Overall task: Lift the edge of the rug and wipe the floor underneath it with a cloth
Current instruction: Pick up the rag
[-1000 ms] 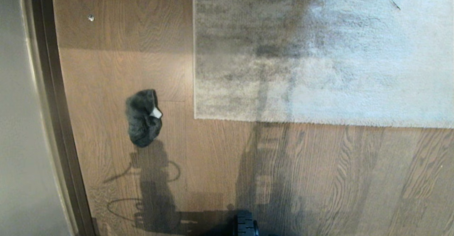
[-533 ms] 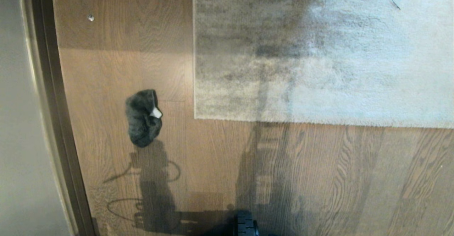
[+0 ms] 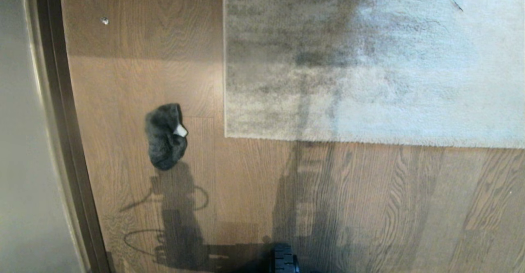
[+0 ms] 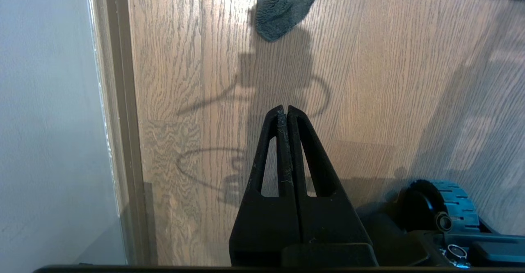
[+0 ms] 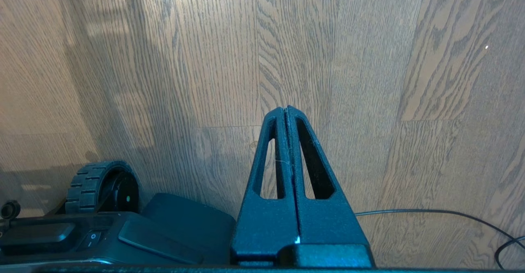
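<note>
In the head view the rug edge (image 3: pixel 224 100) runs down from the top centre to a corner mid-frame, the rug filling the upper right and lying flat on the floor (image 3: pixel 254 191). The cloth (image 3: pixel 166 136) lies on the floor left of that corner, apart from it. A skirting strip (image 3: pixel 67 141) borders the floor along the left of the frame.

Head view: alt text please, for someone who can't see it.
A small dark grey cloth lies on the brown wood floor, apart from and left of the corner of a flat pale grey rug. A dark skirting strip runs down the left; neither arm shows, only shadows.
</note>
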Motion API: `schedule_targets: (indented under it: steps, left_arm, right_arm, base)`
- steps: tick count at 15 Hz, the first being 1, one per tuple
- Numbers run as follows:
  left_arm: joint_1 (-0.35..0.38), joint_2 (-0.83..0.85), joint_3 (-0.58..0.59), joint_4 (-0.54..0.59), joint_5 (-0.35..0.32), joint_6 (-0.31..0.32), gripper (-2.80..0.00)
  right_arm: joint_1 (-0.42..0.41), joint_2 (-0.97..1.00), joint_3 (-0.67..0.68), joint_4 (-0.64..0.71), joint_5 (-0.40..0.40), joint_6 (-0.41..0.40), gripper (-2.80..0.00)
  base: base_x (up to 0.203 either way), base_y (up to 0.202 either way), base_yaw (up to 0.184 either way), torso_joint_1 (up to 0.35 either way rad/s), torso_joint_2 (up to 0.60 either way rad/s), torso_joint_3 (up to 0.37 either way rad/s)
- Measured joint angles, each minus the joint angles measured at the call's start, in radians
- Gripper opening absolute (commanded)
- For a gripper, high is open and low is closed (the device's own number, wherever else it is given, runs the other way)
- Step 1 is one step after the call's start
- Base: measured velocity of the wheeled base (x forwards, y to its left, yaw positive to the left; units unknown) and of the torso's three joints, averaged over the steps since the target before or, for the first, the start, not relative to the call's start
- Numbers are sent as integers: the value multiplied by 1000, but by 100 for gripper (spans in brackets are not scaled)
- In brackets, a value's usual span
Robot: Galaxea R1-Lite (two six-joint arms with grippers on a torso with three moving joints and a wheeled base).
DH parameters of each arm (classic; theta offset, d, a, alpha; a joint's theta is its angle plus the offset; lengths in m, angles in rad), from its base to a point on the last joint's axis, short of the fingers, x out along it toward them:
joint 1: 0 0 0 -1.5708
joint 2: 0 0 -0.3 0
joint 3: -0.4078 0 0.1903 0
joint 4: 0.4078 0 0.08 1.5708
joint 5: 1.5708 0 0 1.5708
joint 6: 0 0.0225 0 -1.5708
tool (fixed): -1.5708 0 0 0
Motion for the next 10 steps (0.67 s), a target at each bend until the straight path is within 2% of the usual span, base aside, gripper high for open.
schedule_targets:
  steps: [10]
  left_arm:
    - [0,89,-7,22,5,0,-280]
  right_arm:
    - [0,0,0,0,0,0,-280]
  base:
    - [0,0,0,0,0,0]
